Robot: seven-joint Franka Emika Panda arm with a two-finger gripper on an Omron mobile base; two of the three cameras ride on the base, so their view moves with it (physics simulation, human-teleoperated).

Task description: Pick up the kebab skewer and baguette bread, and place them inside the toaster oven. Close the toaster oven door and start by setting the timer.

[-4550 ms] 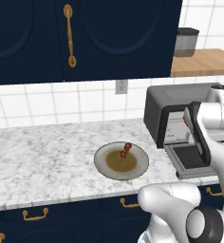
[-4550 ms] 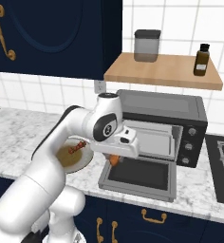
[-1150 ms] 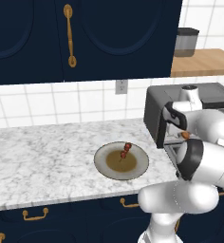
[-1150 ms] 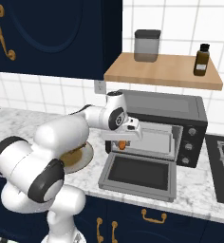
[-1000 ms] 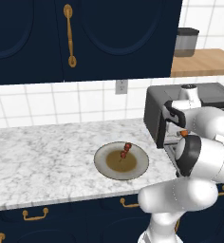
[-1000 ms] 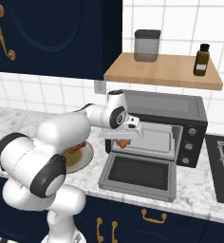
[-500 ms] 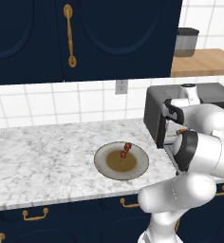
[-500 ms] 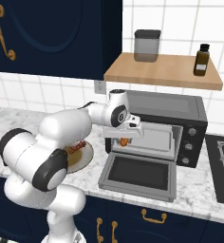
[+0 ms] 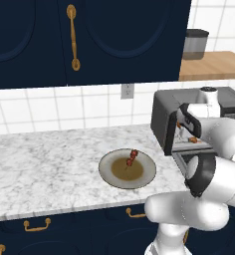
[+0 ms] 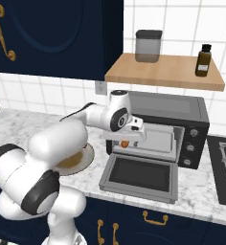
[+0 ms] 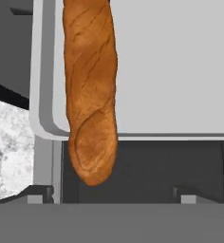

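Right base view has the toaster oven [image 10: 182, 125] on the tabletop [image 10: 196, 184], its door [image 10: 140, 178] dropped flat. Pincer [image 10: 126, 139] at the mouth, jaws apart. Baguette bread [image 11: 90, 90] lies inside; kebab skewer [image 9: 132, 158] stays plated.

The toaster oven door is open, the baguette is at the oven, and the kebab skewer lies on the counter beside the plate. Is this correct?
One detail is wrong: in the left base view the kebab skewer lies on the plate, not beside it. The toaster oven door is open and the baguette is at the oven.
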